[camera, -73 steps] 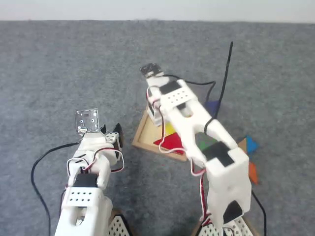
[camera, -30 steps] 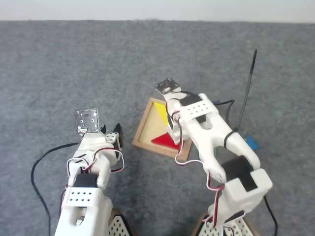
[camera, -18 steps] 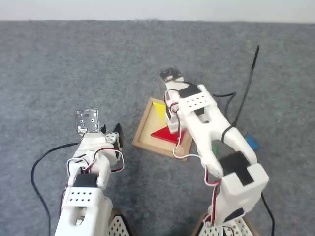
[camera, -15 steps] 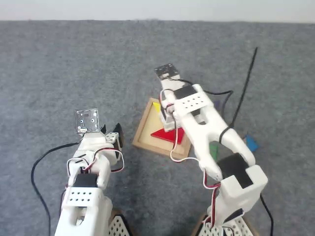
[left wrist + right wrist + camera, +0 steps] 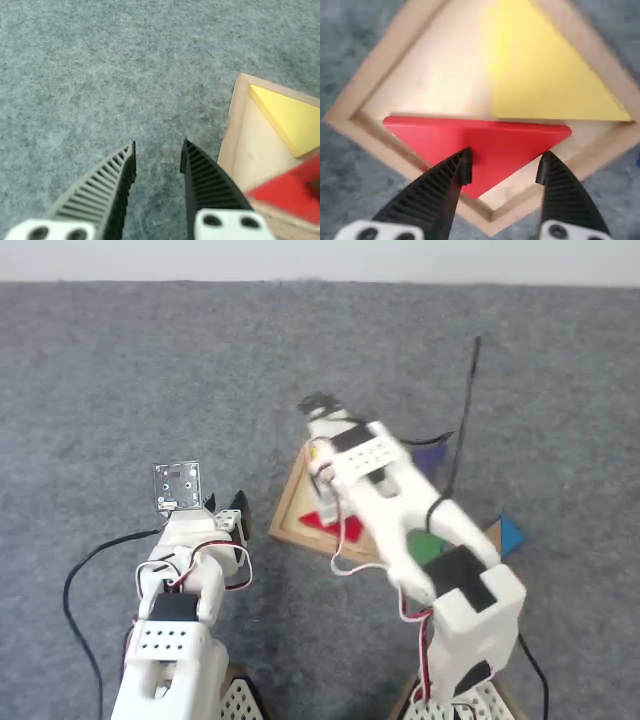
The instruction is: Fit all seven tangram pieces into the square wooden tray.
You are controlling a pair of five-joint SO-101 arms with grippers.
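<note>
The right claw (image 5: 504, 165), spread, hangs over the tray (image 5: 380, 62) above the red triangle (image 5: 490, 142), which seems propped on the tray's rim. The yellow triangle (image 5: 545, 75) lies inside the tray. The left claw (image 5: 157, 150), spread, sits beside the tray.

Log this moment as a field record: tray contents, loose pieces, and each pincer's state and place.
tray: square wooden tray on grey carpet
in tray: yellow triangle; red triangle, one corner apparently riding over the rim
loose on carpet: purple piece, green piece, blue piece, orange-brown piece, partly hidden by the right arm
left pincer: open, over bare carpet beside the tray
right pincer: open, above the red triangle; contact cannot be told
</note>
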